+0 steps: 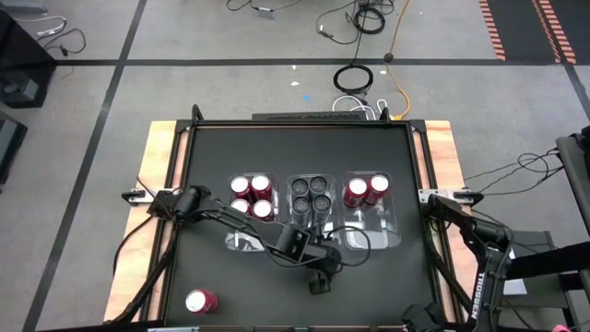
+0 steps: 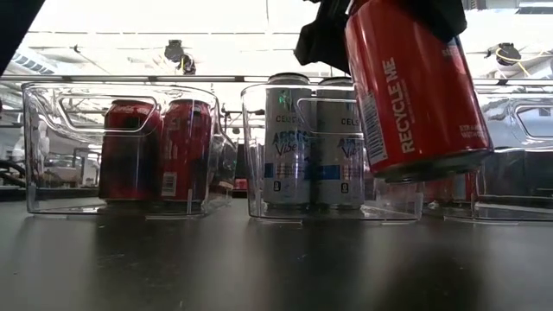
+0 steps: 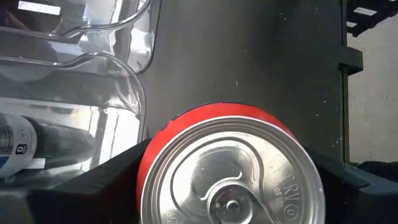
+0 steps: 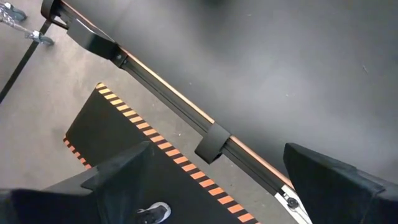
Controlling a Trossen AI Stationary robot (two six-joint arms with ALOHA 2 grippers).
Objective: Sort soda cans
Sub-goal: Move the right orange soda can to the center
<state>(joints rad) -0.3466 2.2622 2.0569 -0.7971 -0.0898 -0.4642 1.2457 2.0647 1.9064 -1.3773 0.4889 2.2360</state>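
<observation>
The left gripper (image 1: 319, 277) is clamped on a red can (image 2: 415, 86), its fingers (image 3: 93, 186) bearing on opposite sides of the body just below the silver lid, and holds it clear of the table (image 1: 369, 148) at the near middle, tilted slightly off vertical. The right gripper (image 4: 217, 180) hangs at the table's near edge with its fingers apart and nothing between them. Three clear bins stand in a row: the left bin (image 1: 232, 242) holds four red cans, the middle bin (image 1: 291, 198) four dark-topped cans, the right bin (image 1: 395, 231) two red cans at its far end. One more red can (image 1: 200, 301) lies on its side at the near left. Judgement: the can is rigid but thin-walled and smooth, liable to dent or slip; a moderate grip across the mid-body suits it best.
</observation>
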